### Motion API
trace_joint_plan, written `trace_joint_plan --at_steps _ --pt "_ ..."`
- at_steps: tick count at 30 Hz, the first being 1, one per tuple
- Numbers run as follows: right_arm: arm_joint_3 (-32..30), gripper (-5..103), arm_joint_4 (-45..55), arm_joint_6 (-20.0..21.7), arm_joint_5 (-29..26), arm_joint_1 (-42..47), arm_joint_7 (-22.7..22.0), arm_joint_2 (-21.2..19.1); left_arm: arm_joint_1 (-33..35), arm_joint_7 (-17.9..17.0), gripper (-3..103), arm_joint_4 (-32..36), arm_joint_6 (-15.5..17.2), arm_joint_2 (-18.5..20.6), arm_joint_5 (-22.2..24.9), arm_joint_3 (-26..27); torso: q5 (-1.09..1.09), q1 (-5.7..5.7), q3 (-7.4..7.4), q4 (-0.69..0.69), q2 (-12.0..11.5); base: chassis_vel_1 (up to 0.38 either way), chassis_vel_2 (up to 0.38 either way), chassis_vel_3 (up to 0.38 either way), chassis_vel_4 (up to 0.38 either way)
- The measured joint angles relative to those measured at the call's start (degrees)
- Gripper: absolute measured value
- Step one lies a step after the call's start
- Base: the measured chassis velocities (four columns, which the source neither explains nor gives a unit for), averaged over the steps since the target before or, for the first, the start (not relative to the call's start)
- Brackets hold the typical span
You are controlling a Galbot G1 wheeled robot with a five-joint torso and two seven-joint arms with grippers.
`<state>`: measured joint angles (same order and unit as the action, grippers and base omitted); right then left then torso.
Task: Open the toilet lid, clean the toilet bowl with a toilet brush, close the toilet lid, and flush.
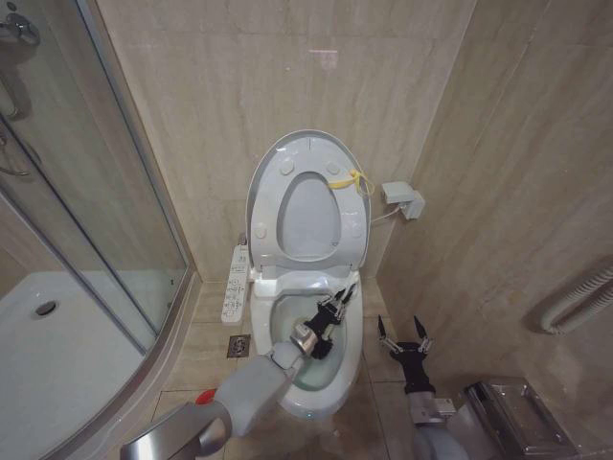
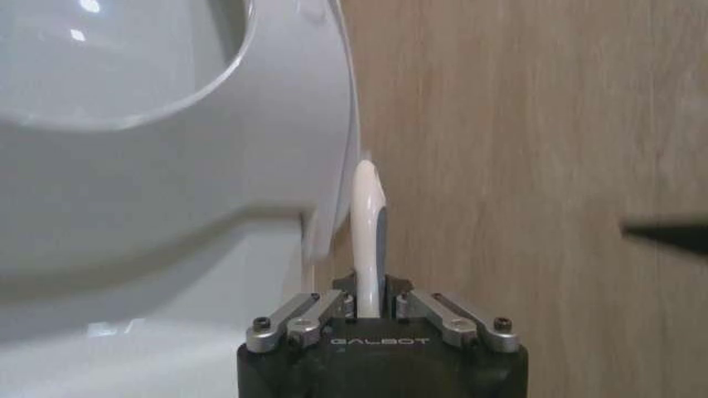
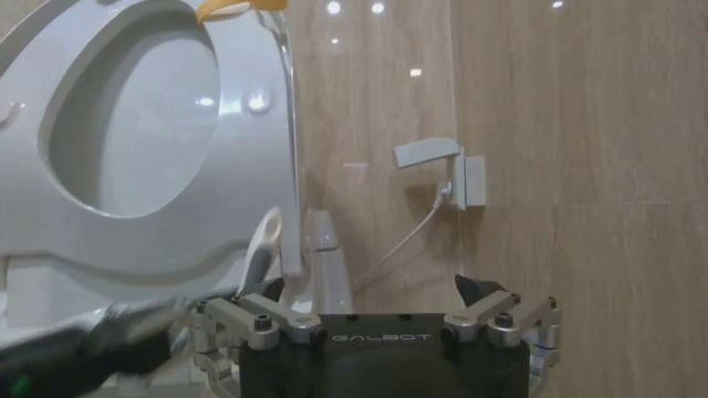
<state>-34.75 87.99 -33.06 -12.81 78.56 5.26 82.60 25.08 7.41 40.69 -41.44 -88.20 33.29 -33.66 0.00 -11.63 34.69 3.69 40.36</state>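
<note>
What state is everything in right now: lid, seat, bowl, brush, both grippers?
toilet lid: raised, leaning back toward the wall.
seat: raised with the lid.
toilet bowl: uncovered.
toilet brush: handle clamped in the left gripper.
left gripper: shut on the brush handle, over the bowl.
right gripper: open, holding nothing, beside the bowl.

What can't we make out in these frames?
- Toilet brush head: head view, partly hidden by the left gripper inside the toilet bowl.
- Bowl bottom: head view, left arm covers it.
- Toilet lid outer face: turned toward the wall.
- Right gripper hovers beside the bowl, open.
</note>
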Motion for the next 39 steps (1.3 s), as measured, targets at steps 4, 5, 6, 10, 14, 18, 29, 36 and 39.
trace_joint_plan --at_steps 4,5,6,10,14,18,29,36,39 --pt "0.35 100 -0.13 -0.02 0.93 0.44 0.01 -0.1 -0.05 -0.54 16 -0.25 0.83 -0.12 -1.4 1.02 0.0 0.0 0.0 -0.01 0.0 0.0 0.0 0.0 0.0" --pt "0.44 100 -0.32 -0.04 1.12 0.56 0.02 -0.27 -0.05 -0.54 16 -0.82 0.92 -0.25 -1.78 1.34 0.0 0.0 0.0 -0.03 0.0 0.0 0.0 0.0 0.0" --pt "0.51 100 -0.69 -0.09 1.35 0.69 0.06 -0.62 0.02 -0.52 16 -1.65 0.97 -0.51 -2.22 1.7 0.01 0.0 0.0 -0.03 0.0 0.0 0.0 0.0 0.0" --pt "0.53 100 -1.95 -0.43 1.75 1.09 0.09 -1.67 0.82 -0.15 16 -4.04 0.95 -1.83 -3.75 2.59 0.0 0.0 0.0 -0.03 0.0 0.0 0.0 0.0 0.0" --pt "0.61 100 -2.82 -0.68 2.49 1.39 0.18 -2.04 1.45 0.52 16 -5.09 0.64 -2.48 -4.77 3.17 0.0 0.01 -0.03 0.04 0.02 0.0 0.0 0.0 0.0" --pt "0.94 100 -3.34 -0.68 3.41 1.23 0.23 -1.8 1.96 0.85 16 -4.62 0.21 -2.04 -4.99 2.98 -0.07 0.01 -0.02 0.06 0.02 0.0 0.0 0.0 0.0" --pt "0.95 100 -3.09 -0.62 4.44 1.03 0.23 -0.62 1.39 0.23 16 -2.1 0.88 -1.6 -3.79 1.79 0.05 0.0 0.02 -0.11 -0.01 0.0 0.0 0.0 0.0" --pt "0.77 100 -3.41 -0.66 4.35 0.78 0.23 -0.7 -0.51 -0.56 16 -0.25 1.69 -2.02 -2.28 2.14 0.03 0.0 0.02 -0.04 -0.01 0.032 0.011 -0.001 0.01" --pt "0.72 100 -3.4 -0.67 4.02 0.62 0.23 -0.7 -1.23 -0.86 16 0.87 1.88 -1.69 -1.71 1.75 0.01 0.0 0.01 -0.02 -0.01 0.0 0.0 0.0 0.0"
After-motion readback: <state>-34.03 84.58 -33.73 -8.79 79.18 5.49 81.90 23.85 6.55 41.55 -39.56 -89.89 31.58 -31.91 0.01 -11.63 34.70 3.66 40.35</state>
